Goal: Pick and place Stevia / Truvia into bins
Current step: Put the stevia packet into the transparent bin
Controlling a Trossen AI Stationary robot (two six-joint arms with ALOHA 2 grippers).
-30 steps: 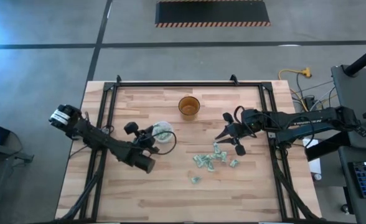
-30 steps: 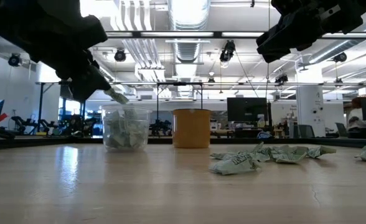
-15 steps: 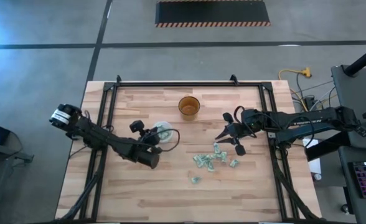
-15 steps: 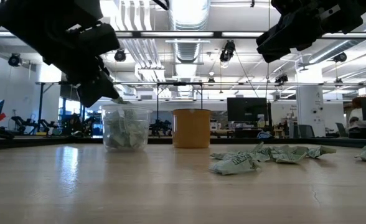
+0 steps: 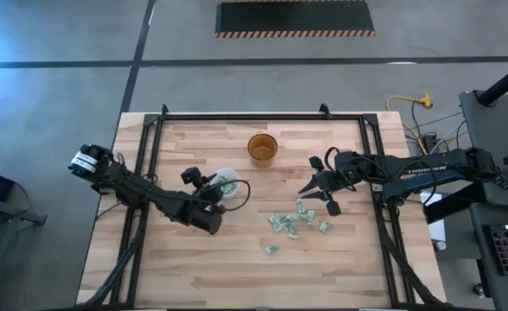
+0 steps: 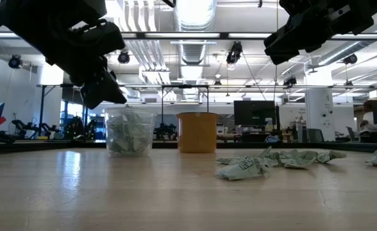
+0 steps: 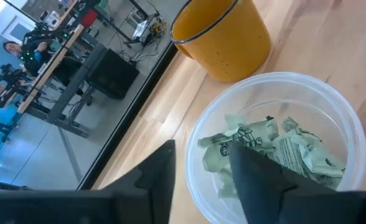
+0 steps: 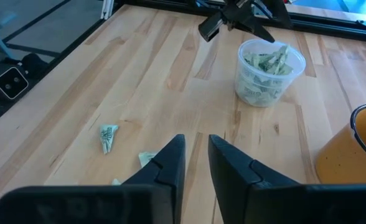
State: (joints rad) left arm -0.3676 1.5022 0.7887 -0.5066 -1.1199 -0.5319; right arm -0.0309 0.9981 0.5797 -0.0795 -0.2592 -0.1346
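Observation:
The translucent cup [image 5: 228, 183] [image 6: 129, 131] stands upright on the table and holds several crumpled green-and-white sachets [image 7: 270, 149]. My left gripper [image 7: 205, 163] [image 6: 113, 96] hovers open just above the cup's rim on its left side, with nothing between the fingers. Several loose sachets [image 5: 293, 220] [image 6: 265, 163] lie flat on the wood to the right of the cup. My right gripper [image 8: 195, 149] [image 5: 319, 194] hangs above that pile, its fingers a narrow gap apart and empty.
An amber cup [image 5: 262, 148] [image 6: 197, 131] stands beyond the translucent cup, toward the far edge. One sachet [image 8: 107, 137] lies apart from the pile, nearer the front edge. A black frame [image 5: 237, 117] runs around the tabletop.
My left gripper has moved a little closer over the translucent cup and opened. The sachet it held at its fingertips a second ago no longer shows there.

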